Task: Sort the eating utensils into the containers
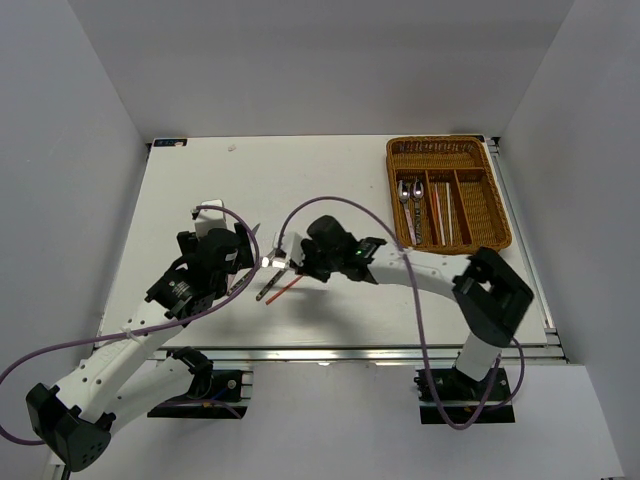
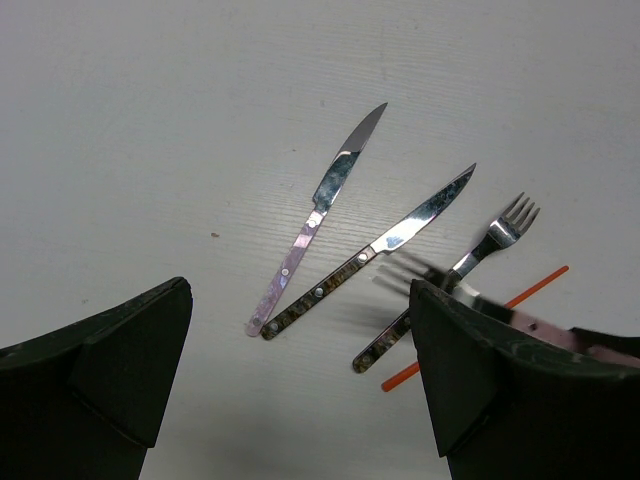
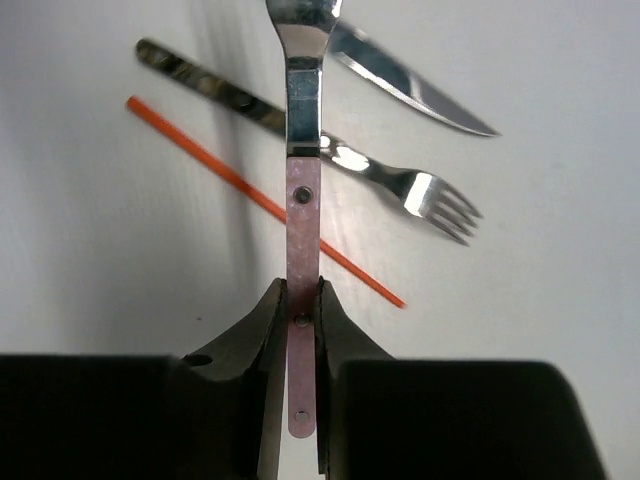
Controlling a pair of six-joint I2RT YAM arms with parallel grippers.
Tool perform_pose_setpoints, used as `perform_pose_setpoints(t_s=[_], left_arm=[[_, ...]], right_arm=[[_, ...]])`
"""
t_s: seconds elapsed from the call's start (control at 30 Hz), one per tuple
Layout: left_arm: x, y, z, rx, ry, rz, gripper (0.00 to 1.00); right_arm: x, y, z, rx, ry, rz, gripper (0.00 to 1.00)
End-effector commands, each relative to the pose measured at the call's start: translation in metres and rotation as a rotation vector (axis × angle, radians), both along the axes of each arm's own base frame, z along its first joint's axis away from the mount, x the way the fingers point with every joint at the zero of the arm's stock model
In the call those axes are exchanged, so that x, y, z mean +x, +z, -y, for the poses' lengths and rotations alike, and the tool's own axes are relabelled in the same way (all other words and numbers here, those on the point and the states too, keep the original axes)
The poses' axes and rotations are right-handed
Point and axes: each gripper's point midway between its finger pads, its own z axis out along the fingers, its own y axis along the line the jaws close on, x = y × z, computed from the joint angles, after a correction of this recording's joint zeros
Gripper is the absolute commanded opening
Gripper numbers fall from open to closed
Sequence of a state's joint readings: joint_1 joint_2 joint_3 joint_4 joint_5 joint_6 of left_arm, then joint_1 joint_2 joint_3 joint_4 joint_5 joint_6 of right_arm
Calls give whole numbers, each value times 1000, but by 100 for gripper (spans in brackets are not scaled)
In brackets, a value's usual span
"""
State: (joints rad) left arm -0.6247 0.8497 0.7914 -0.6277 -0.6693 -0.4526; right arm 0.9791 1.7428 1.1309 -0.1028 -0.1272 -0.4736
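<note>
2 knives (image 2: 318,205) (image 2: 375,250), 2 forks (image 3: 303,200) (image 3: 400,180), 2 spoons (image 1: 403,192) (image 1: 417,190), 1 loose red chopstick (image 3: 230,175), 1 tray (image 1: 498,200); tray chopsticks (image 1: 445,212): qty unclear.

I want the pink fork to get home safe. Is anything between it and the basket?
Nothing visible does. The right gripper holds the pink-handled fork, and only bare table lies between it and the wicker tray.

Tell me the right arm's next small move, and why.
Probably lift the right gripper a little, then swing toward the wicker tray. It is shut on the pink-handled fork, whose handle crosses above the other fork and the red chopstick, so rising first should avoid snagging them.
</note>
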Motion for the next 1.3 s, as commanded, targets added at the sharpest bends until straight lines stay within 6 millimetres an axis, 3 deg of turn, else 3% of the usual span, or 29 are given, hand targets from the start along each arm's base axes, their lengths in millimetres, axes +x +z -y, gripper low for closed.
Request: perform_pose_setpoints(t_s=[0.0, 0.07, 0.13, 0.17, 0.2, 0.27, 0.3, 0.37, 0.4, 0.47, 0.5, 0.57, 0.6, 0.73, 0.87, 1.03, 1.07, 1.1, 1.13, 1.27], left_arm=[[-1, 2, -3, -4, 7, 10, 98], [-2, 4, -3, -8, 7, 15, 98], [-3, 7, -3, -19, 4, 29, 98], [-3, 8, -3, -23, 0, 33, 98], [-4, 11, -2, -35, -8, 40, 98], [-5, 13, 0, -46, -23, 50, 98], [-5, 13, 2, -53, -32, 53, 98], [-6, 15, 5, -67, -52, 58, 98], [-6, 16, 6, -70, -61, 59, 98], [-6, 15, 9, -72, -76, 55, 98], [-6, 16, 10, -77, -82, 55, 98], [-6, 16, 13, -82, -97, 54, 98], [-7, 18, 13, -87, -102, 59, 98], [-10, 25, 12, -111, -104, 89, 98], [-13, 30, 14, -138, -129, 113, 98], [-12, 27, 16, -129, -135, 98, 98], [-12, 27, 16, -129, -135, 98, 98], [-11, 28, 17, -131, -135, 100, 98], [-12, 27, 16, -131, -135, 100, 98], [-12, 24, 17, -128, -138, 92, 98]], right_arm=[[40, 65, 10, 216, -154, 77, 0], [77, 82, 52, 232, -344, 109, 0], [119, 101, 110, 222, -558, 174, 0], [130, 101, 135, 201, -637, 176, 0], [152, 109, 178, 187, -756, 208, 0], [172, 114, 236, 134, -932, 279, 0], [185, 121, 285, 124, -1078, 333, 0], [198, 131, 333, 149, -1228, 369, 0], [205, 127, 373, 157, -1349, 354, 0], [213, 129, 400, 172, -1396, 369, 0], [214, 123, 423, 150, -1451, 389, 0], [224, 127, 433, 207, -1438, 409, 0], [224, 121, 452, 198, -1472, 416, 0], [229, 101, 481, 115, -1533, 450, 0], [234, 69, 479, 95, -1515, 390, 0], [234, 40, 482, 55, -1552, 316, 0], [237, 41, 482, 65, -1555, 308, 0], [238, 35, 481, 65, -1563, 287, 2], [239, 33, 480, 67, -1566, 273, 13], [236, 34, 481, 82, -1614, 242, 36]])
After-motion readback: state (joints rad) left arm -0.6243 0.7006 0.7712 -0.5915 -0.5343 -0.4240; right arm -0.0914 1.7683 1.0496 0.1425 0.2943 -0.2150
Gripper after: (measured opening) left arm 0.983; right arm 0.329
